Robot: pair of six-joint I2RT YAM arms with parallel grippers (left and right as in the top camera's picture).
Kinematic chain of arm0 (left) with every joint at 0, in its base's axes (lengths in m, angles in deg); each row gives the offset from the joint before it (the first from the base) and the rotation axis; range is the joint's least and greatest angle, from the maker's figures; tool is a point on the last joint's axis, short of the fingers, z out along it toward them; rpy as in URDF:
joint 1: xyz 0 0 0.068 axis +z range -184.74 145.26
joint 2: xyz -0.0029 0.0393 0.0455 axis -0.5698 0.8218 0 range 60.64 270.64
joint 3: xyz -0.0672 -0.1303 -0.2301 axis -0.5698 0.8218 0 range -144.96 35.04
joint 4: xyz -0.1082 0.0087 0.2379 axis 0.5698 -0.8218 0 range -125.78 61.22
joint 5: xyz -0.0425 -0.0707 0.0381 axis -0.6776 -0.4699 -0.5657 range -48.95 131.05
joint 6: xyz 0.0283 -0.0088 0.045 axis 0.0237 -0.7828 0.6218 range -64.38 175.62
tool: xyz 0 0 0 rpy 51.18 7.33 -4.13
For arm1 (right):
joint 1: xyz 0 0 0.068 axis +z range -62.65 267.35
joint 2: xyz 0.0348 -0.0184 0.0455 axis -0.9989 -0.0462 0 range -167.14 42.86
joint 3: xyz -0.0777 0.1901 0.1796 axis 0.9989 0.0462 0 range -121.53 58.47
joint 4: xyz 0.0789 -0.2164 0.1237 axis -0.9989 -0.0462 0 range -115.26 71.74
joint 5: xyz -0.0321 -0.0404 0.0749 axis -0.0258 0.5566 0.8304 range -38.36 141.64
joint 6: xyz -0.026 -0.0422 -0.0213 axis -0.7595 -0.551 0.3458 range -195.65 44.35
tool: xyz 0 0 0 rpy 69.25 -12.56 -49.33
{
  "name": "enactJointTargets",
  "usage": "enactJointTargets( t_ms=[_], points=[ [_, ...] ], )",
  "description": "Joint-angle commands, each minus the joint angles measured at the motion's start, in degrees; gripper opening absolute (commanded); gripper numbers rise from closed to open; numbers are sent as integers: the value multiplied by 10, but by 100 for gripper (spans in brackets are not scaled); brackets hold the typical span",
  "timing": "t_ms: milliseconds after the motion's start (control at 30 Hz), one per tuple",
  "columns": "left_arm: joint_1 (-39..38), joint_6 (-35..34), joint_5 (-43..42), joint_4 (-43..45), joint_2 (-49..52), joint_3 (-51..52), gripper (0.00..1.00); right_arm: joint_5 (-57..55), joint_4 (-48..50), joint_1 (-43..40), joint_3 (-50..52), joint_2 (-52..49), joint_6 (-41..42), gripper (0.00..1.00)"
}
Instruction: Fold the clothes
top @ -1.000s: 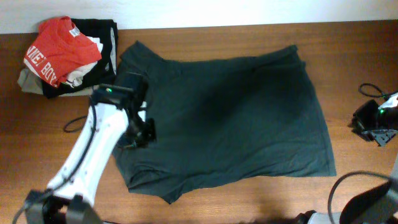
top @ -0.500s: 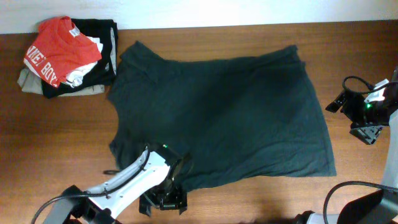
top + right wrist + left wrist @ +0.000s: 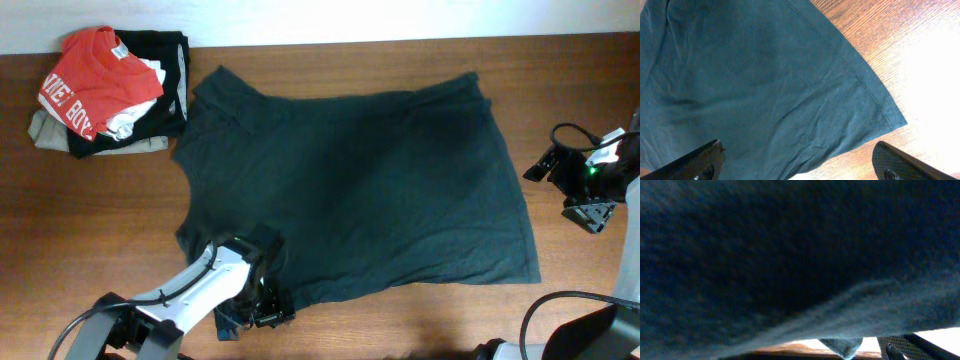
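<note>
The left claw (image 3: 252,308) sits at the shirt's (image 3: 360,190) 7 o'clock corner with cloth filling its camera, so its grip cannot be told; it is probably placed to lift that corner. The right claw (image 3: 585,188), spread wide, waits off the 3 o'clock hem. Half a second ago the left sat slightly nearer 3 o'clock; the shirt lies flat mid-surface (image 3: 580,80), unmoved.

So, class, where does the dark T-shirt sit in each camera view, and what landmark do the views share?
Overhead: T-shirt spread flat, mid-frame.
Left wrist: T-shirt fills nearly the whole frame, blurred.
Right wrist: T-shirt covers left and centre, with a corner at the right.
Shared landmark: the wooden table showing past the hem.
</note>
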Motion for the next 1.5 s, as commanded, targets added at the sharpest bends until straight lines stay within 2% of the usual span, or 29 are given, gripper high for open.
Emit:
enactJointTargets(
  t_ms=[0, 100, 133, 167, 200, 233, 333, 367, 433, 500, 567, 633, 667, 767, 833, 933, 1167, 1233, 1367, 1467],
  points=[
    [12, 22, 19, 0, -2, 5, 96, 5, -4, 3, -6, 0, 0, 98],
    [12, 22, 19, 1, -2, 5, 93, 5, -7, 3, -5, 0, 0, 98],
    [12, 22, 19, 1, -2, 5, 89, 5, -7, 3, -5, 0, -1, 98],
    [12, 22, 19, 0, -3, 5, 75, 5, -7, 3, -5, 0, -1, 98],
    [12, 24, 19, -1, -3, 5, 69, 5, -7, 3, -5, 0, -2, 98],
    [12, 39, 21, -1, -3, 5, 55, 5, -7, 3, -5, 0, -2, 97],
    [19, 44, 34, -6, -3, -2, 43, 5, -8, 3, -5, 0, -2, 98],
    [26, 54, 35, -11, -3, -7, 42, 5, -10, 3, -5, 0, -2, 98],
    [37, 67, 45, -11, -3, -12, 58, 5, -11, 3, -5, 0, -2, 97],
    [39, 67, 49, 3, -3, -12, 64, 5, -12, 3, -5, 0, -2, 97],
    [39, 67, 46, 18, -3, -12, 64, 5, -13, 3, -5, 0, -2, 97],
    [39, 67, -6, 38, -3, -12, 62, 5, -14, 3, -5, 0, -3, 97],
    [39, 73, -21, 40, -3, -12, 59, 5, -16, 3, -5, 0, -13, 97],
    [39, 102, -32, 37, -12, -16, 59, 3, -18, 3, -5, 0, -14, 98],
    [39, 101, -21, 33, -54, -18, 61, 3, -18, 3, -4, 0, -14, 98],
    [39, 92, 3, 34, -57, -16, 64, 3, -18, 3, -4, -2, -16, 98],
    [39, 86, -21, 36, -38, -9, 62, -10, -27, 3, -3, -2, -28, 97],
    [38, 86, -36, 36, -38, -5, 57, -10, -27, 3, -3, -2, -28, 97],
    [38, 86, 4, 50, -38, -4, 57, -10, -26, 3, -3, -2, -28, 97],
    [38, 86, 0, 51, -38, -1, 57, -10, -27, 3, -3, -2, -28, 97]
  ],
)
